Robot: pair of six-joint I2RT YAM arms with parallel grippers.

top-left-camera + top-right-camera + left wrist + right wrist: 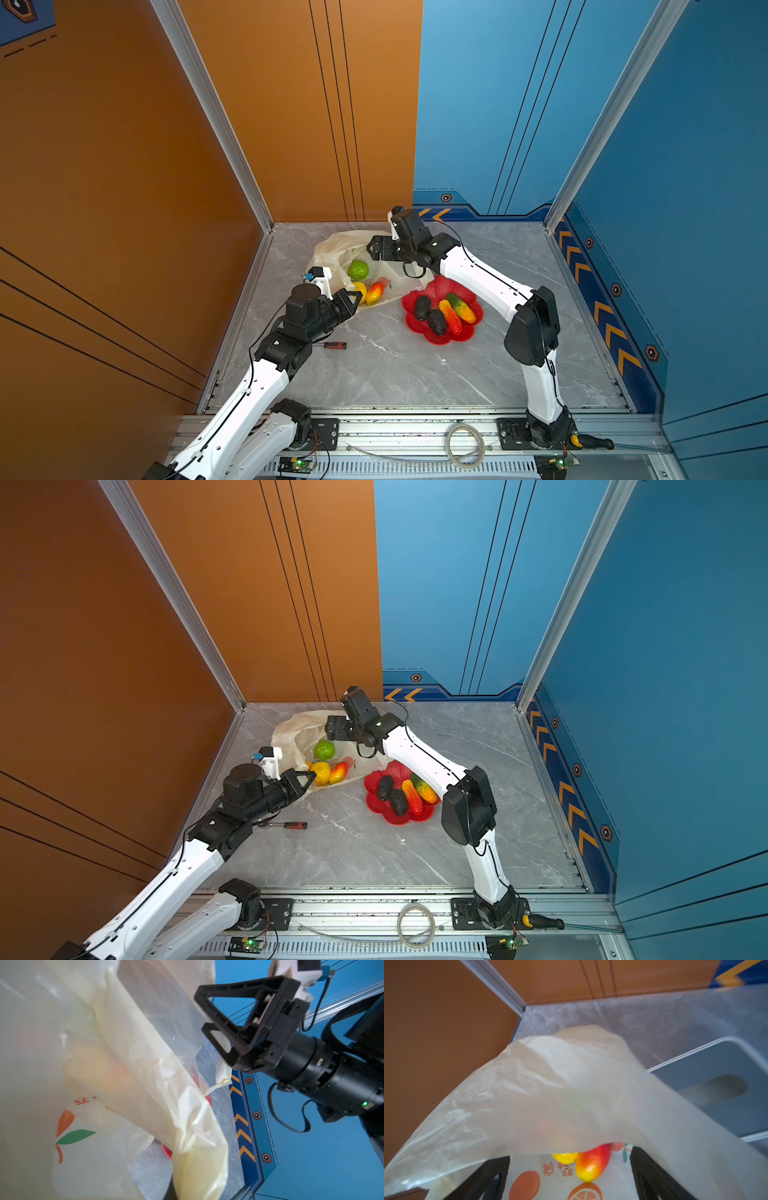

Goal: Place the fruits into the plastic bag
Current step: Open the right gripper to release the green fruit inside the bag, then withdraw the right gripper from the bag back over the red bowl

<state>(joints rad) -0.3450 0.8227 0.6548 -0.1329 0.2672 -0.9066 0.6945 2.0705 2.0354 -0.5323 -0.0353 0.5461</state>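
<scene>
The plastic bag [332, 249] [291, 729] lies at the back left with its mouth held up. Inside it rest a green round fruit [358, 270], a yellow fruit [360, 287] and a red-orange fruit [375, 293] [591, 1163]. My left gripper [353, 297] [307, 777] is shut on the bag's near edge; bag film [145, 1064] hides its jaws in the left wrist view. My right gripper [374, 248] [202, 1012] [571, 1178] hangs open over the bag's far edge. Two dark fruits [422, 308] [437, 322] and one red-orange and one yellow-green oblong fruit [451, 316] [461, 307] lie in the red dish [469, 332].
A red-handled screwdriver [334, 345] lies on the marble floor beside the left arm. A white-grey box with a slot [716, 1088] stands close behind the bag. The orange wall and the corner post hem in the bag at the back left. A cable coil [463, 446] sits on the front rail.
</scene>
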